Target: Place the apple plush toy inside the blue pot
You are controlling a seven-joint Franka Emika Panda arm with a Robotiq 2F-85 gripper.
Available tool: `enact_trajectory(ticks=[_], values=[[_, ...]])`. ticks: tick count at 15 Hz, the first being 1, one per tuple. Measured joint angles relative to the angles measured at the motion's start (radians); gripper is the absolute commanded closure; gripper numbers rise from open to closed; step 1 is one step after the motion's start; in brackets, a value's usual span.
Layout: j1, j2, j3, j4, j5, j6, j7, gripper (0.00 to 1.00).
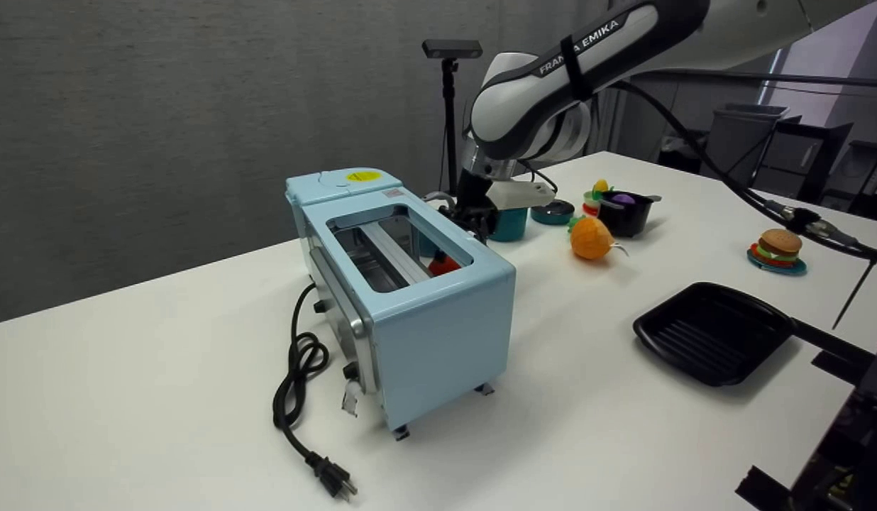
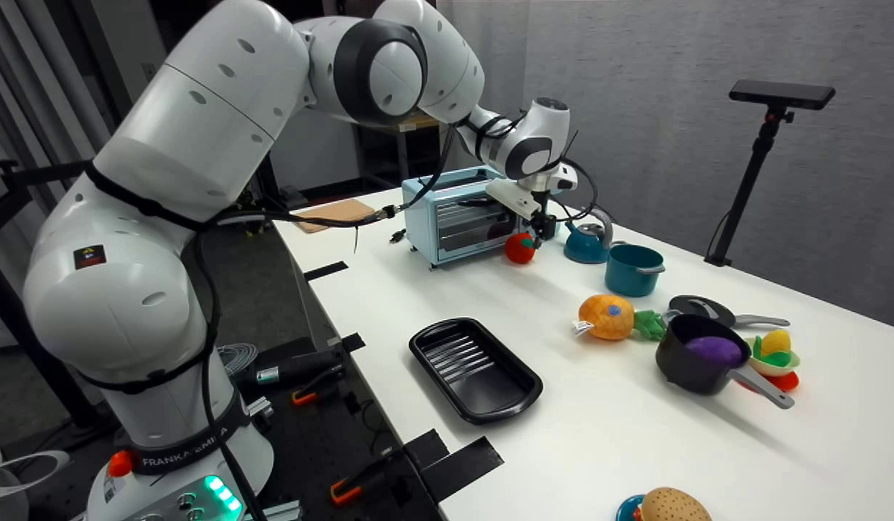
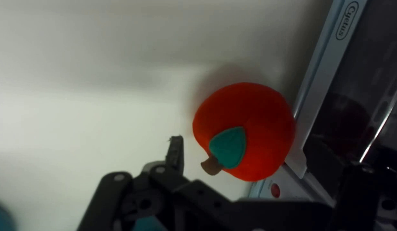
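Note:
The apple plush toy [image 2: 516,249] is red with a green leaf and brown stem. It sits on the table against the toaster's front. In an exterior view it shows only partly, through the toaster's top window [image 1: 444,265]. In the wrist view the apple [image 3: 246,106] lies between the spread fingers. My gripper [image 3: 250,152] is open and points down over the apple's stem side, one finger on the toaster side, dark and hard to see. The gripper also shows in both exterior views [image 2: 542,230] [image 1: 475,218]. The blue pot [image 2: 630,276] stands upright beyond the kettle, partly hidden behind the gripper in an exterior view [image 1: 510,226].
The light-blue toaster [image 2: 454,230] stands right beside the apple and gripper. A blue kettle [image 2: 586,247] stands between gripper and pot. An orange plush fruit [image 2: 606,316], a dark pot [image 2: 684,370] with a purple toy, a black square pan [image 2: 483,376] and a burger toy [image 2: 675,505] lie farther off.

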Motion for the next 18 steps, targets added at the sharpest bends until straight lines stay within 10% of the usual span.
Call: enact_trajectory(ticks=[10, 18], values=[[0.001, 0.096, -0.002, 0.125, -0.001, -0.034, 0.029, 0.93], [-0.006, 0.084, -0.053, 0.171, -0.059, -0.036, 0.046, 0.96]])
